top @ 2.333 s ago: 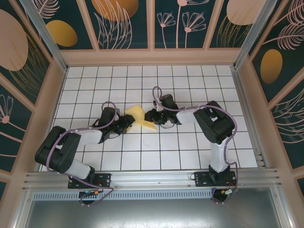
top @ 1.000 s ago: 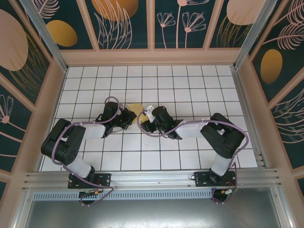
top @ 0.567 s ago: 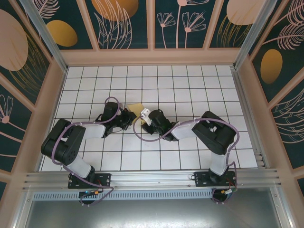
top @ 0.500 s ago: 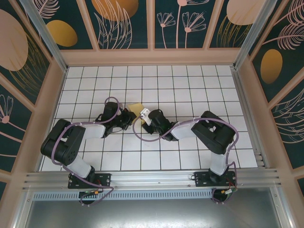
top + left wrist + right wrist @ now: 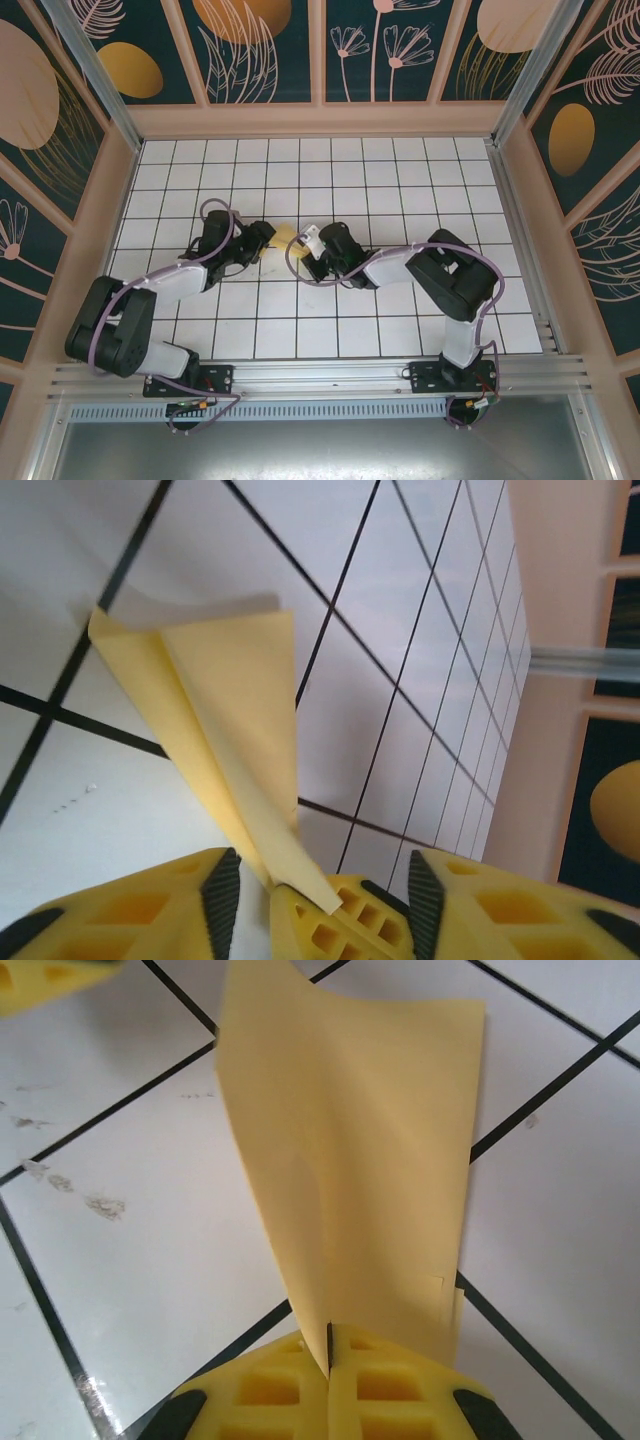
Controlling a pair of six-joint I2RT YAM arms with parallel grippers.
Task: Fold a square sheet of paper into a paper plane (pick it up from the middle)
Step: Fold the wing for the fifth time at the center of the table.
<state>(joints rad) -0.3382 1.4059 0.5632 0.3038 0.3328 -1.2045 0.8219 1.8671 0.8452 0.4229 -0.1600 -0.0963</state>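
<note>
At the middle of the tabletop [image 5: 400, 180], you've got both arms reaching in toward each other, with the yellow paper [image 5: 284, 236] between them.

Left side: your left pincer [image 5: 320, 878] has its jaws partly open. The paper's narrow end is in your right pincer, seen beyond that gap. From there the paper widens away from the pincer, with one long crease down its length. Its far corners sit low over the tiles with shadow beneath; contact unclear.

Right side: your right pincer [image 5: 328, 1345] is fully closed, with the paper's edge pinched in the seam between its two halves. In that wrist view the paper fans up and out from the grip, slightly curved, with a squared-off far edge. A bit of the left pincer shows at the top left there, near the paper's far end.
</note>
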